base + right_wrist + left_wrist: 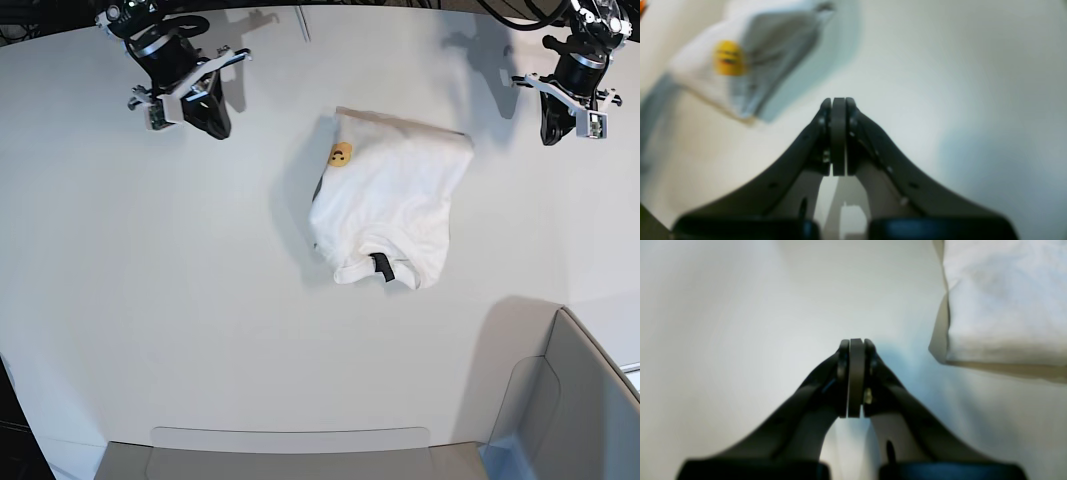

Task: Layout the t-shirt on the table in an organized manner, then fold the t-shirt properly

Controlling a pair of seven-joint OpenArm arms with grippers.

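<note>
Two sets of dark fingers, both clenched on nothing. Left fingers (855, 378): pads pressed flat together above bare surface, the folded cloth's edge lying off to one side, apart from them. Right fingers (838, 136): likewise pressed together, empty, the cloth well apart from them.

One white short-sleeved cloth t-shirt (395, 205): lay folded into a compact, slightly skewed bundle near the middle of the surface, between the two arms and touched by neither. A yellow printed patch showed near one corner; the black neck tag showed at the collar end.

One large plain white smooth surface (150, 300), carrying the shirt.

One grey bin-like corner piece (560, 400), at the surface's edge, apart from the shirt.
</note>
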